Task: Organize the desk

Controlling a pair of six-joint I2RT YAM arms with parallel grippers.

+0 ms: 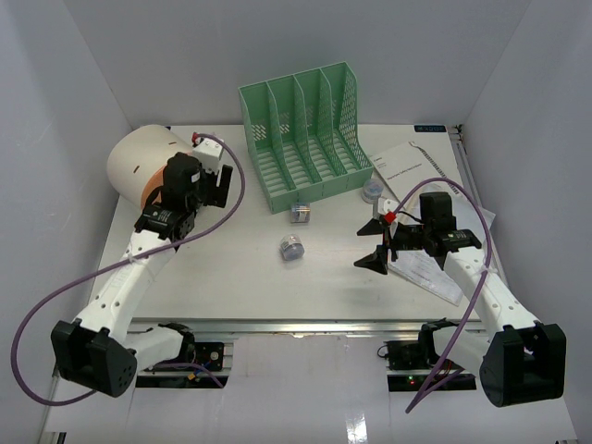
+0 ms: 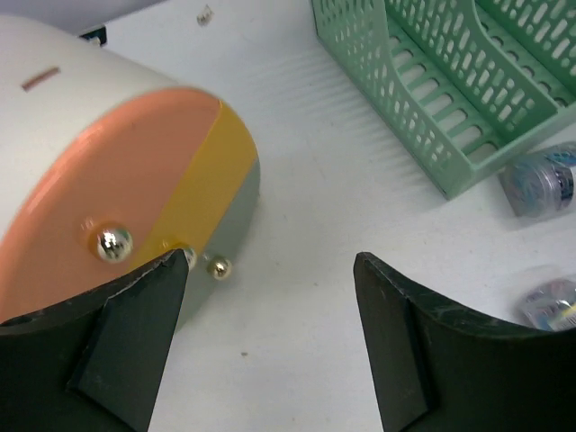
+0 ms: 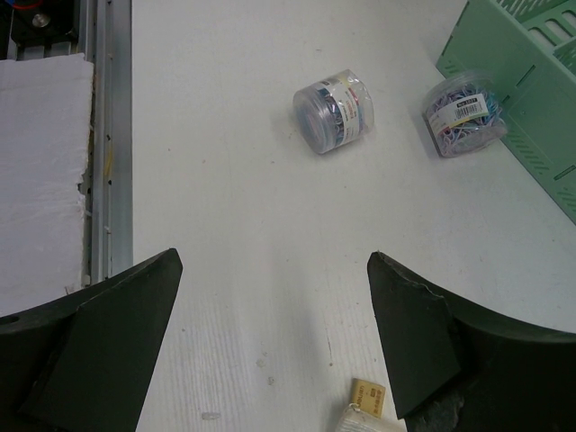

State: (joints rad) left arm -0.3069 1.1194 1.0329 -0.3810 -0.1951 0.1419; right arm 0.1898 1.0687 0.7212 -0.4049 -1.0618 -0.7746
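Your white bench (image 1: pixel 231 277) fills the view, cluttered. Left jaws, spread and holding nothing, face a round tub (image 1: pixel 134 157) at 10 o'clock; gripping its rim looks like the next move. Right jaws hang released beside papers (image 1: pixel 430 277) at 3 o'clock.

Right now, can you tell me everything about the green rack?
The rack is mint green and looks like plastic, with walls full of little holes and a slatted floor. Dividers split it into four slots, all empty. It stands upright at the back middle of the desk, turned slightly. A small clear tub lies close to its front edge.
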